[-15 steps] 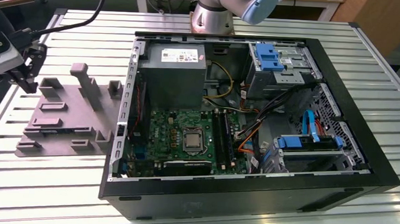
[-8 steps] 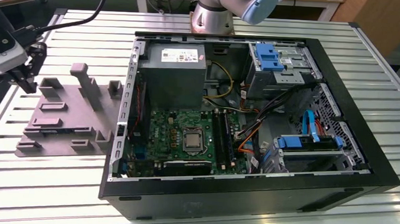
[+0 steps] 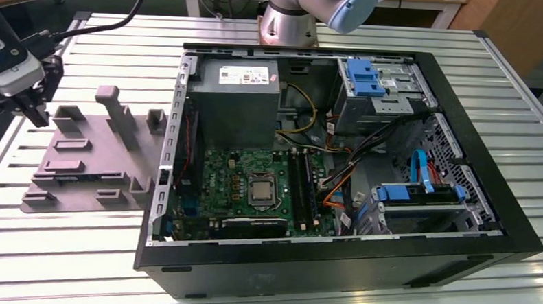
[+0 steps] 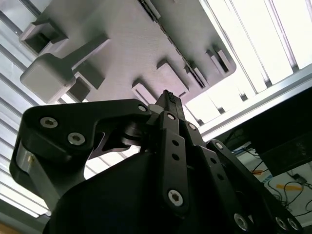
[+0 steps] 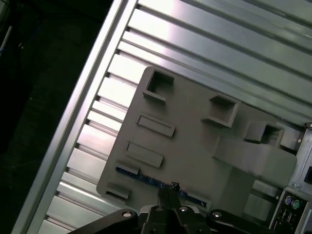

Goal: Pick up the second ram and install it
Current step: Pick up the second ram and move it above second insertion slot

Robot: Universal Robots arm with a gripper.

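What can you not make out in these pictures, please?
1. Memory stick: in the first wrist view the gripper covers its middle, and its chips are too small to see.
2. Board slots: in the exterior view, too small to tell whether any is filled.
3. Tray: in the second wrist view, the gripper's body hides part of it.

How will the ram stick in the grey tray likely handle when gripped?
The second ram shows as a thin blue edge standing in the grey tray, so it is probably light and stiff, but narrow to pinch. Seated among the tray's raised blocks, it likely lifts straight out and may bind if tilted.
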